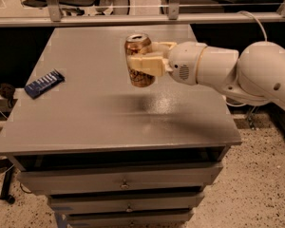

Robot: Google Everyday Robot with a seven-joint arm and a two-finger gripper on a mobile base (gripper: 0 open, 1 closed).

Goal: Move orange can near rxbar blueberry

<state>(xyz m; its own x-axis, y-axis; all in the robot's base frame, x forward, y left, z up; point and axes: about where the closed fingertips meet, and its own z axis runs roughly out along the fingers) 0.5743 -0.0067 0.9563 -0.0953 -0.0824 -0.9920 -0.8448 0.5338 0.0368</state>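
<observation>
The orange can (139, 75) is a shiny orange-gold drink can with a silver top. It is held upright in the air above the middle of the grey table (109, 113). My gripper (145, 61) reaches in from the right and is shut on the can, with cream fingers (147, 64) wrapped around its middle. The rxbar blueberry (44, 83) is a flat dark-blue bar with white stripes. It lies on the table near the left edge, well to the left of the can.
The white arm (237, 70) stretches in over the table's right side. Drawers (123, 182) sit under the tabletop. A railing and office chairs stand behind the table. Speckled floor lies to the right.
</observation>
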